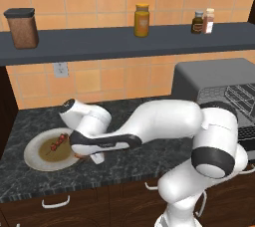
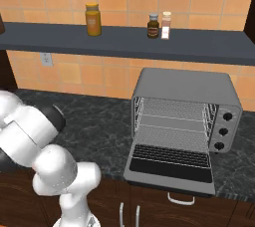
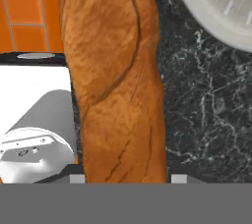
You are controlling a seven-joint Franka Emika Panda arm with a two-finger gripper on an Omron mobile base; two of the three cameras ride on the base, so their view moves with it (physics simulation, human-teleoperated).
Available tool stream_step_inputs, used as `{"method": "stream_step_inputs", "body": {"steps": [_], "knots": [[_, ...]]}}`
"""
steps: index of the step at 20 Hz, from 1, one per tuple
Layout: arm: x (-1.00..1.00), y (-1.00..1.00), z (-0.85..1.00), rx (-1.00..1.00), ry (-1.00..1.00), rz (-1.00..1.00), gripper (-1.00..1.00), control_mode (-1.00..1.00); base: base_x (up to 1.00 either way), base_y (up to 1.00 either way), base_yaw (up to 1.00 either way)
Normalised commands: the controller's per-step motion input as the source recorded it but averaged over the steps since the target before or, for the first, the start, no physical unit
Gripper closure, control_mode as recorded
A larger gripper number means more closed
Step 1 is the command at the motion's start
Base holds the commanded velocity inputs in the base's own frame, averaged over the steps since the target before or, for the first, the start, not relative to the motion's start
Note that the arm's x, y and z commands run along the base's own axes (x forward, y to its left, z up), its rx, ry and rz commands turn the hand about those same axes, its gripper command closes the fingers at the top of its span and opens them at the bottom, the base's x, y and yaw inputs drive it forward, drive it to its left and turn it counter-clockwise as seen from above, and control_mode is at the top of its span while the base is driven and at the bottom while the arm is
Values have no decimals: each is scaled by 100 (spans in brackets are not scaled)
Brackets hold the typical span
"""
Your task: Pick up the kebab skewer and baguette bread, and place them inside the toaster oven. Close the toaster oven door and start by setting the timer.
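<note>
The baguette bread (image 3: pixel 115 80), a long orange-brown loaf, runs up the hand view. My gripper (image 3: pixel 128 179) is shut on it, with one fingertip (image 3: pixel 77 179) against each side of the loaf. From the left base view the gripper (image 1: pixel 92 157) sits low at the near right rim of the plate (image 1: pixel 35 161), and a bit of baguette bread (image 1: pixel 79 155) pokes out beside it. The kebab skewer (image 1: pixel 59 143) lies on the plate. To the right stands the grey toaster oven (image 2: pixel 184 91), wire rack showing, with the toaster oven door (image 2: pixel 169 169) folded down flat.
A dark shelf (image 2: pixel 124 42) above the counter carries a yellow jar (image 2: pixel 93 19) and two small bottles (image 2: pixel 159 26); a brown canister (image 1: pixel 21 28) stands at its left end. The black marble counter (image 1: pixel 129 159) ends at a front edge just past the plate.
</note>
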Motion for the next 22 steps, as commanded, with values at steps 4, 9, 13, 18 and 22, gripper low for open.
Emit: {"method": "stream_step_inputs", "body": {"steps": [4, 9, 13, 18, 22], "knots": [[-74, -100, 91, 8, -1, 6, 100, -100, 0, 0, 0], [-74, -100, 69, 11, 0, 15, 100, -100, 0, 0, 0], [-57, -100, 53, 7, 0, 20, 100, -100, 0, 0, 0], [-28, -100, 52, 8, 1, 14, 100, -100, 0, 0, 0], [0, -100, 33, 8, 4, 3, 100, -100, 0, 0, 0]]}}
